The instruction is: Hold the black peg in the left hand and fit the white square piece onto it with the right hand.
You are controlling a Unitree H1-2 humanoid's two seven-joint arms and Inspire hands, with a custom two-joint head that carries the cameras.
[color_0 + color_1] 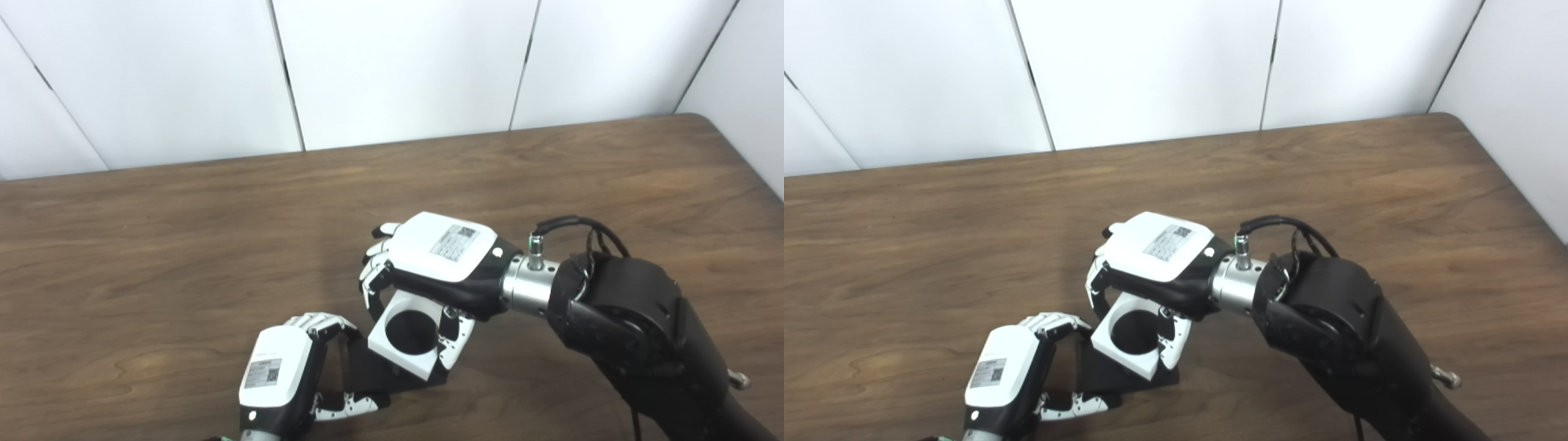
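The white square piece (407, 334) with a round hole lies tilted over the black peg's base (383, 380) near the table's front edge. The hole looks filled with black; whether the peg is seated inside, I cannot tell. My right hand (438, 257) reaches in from the right and is shut on the white piece, fingers at its far side and thumb at its near right corner. My left hand (288, 367) comes up from the bottom edge and is shut on the black base, fingers over its left top and thumb along its front edge.
The brown wooden table (184, 245) stretches wide to the left and back. White wall panels (398, 67) stand behind it. The table's right back corner (704, 119) is rounded. My right forearm (643, 331) covers the lower right of the table.
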